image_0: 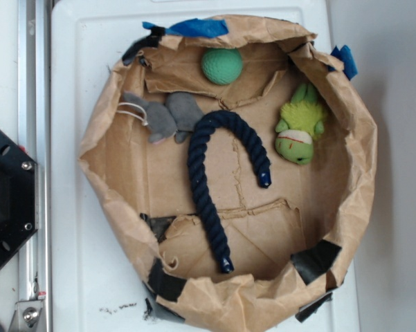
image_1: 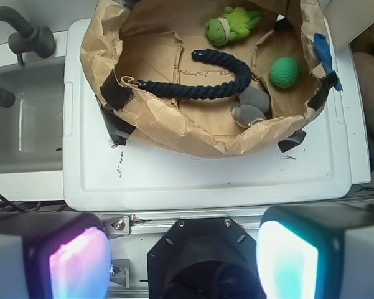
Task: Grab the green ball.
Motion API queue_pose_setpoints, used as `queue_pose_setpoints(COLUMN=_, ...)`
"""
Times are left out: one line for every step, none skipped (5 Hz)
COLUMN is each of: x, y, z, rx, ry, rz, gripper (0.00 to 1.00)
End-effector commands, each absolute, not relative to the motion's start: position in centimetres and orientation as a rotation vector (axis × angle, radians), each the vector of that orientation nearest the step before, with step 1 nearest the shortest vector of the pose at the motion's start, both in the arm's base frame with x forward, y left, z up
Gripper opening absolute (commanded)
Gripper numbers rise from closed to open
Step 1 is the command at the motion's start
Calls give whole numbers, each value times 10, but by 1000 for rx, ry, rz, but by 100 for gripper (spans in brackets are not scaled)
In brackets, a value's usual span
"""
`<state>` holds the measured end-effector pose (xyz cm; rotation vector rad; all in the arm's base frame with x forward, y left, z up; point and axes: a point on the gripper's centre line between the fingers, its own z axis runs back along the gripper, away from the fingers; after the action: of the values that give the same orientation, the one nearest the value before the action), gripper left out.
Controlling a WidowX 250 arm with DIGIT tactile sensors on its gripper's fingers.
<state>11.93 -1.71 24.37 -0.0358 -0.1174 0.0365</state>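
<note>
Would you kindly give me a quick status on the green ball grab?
Gripper open, outside the paper bin. Green ball untouched near bin wall. Nothing on it; gray cloth toy nearby.

I see the green ball [image_0: 221,66] as a flat, even medium green, while the plush toy [image_0: 301,131] is a brighter lime green with a red stitched line across its paler face. The rope [image_0: 218,173] is dark navy, the two soft mouse toys [image_0: 167,116] are plain grey with a pale cord tail, and the paper-bag basket [image_0: 124,200] is kraft brown patched with black tape [image_0: 317,259] and blue tape [image_0: 197,28]. The surface [image_0: 76,277] is white, and on my wrist view the tool [image_1: 185,258] has pads [image_1: 78,261] glowing pink-violet on one side and cyan on the other.
</note>
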Motion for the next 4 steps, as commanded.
queue_pose_setpoints(x=119, y=-17, z=244, rx=-36, ry=-117, rz=37, gripper=100)
queue_pose_setpoints(x=144, y=-20, z=227, rx=-36, ry=-120, rz=176, gripper=100)
queue_pose_setpoints(x=158, y=-20, z=213, rx=-28, ry=-97, rz=255, gripper=100)
queue_pose_setpoints(x=177, y=-17, z=199, rx=-10, ry=-104, rz=348, gripper=100)
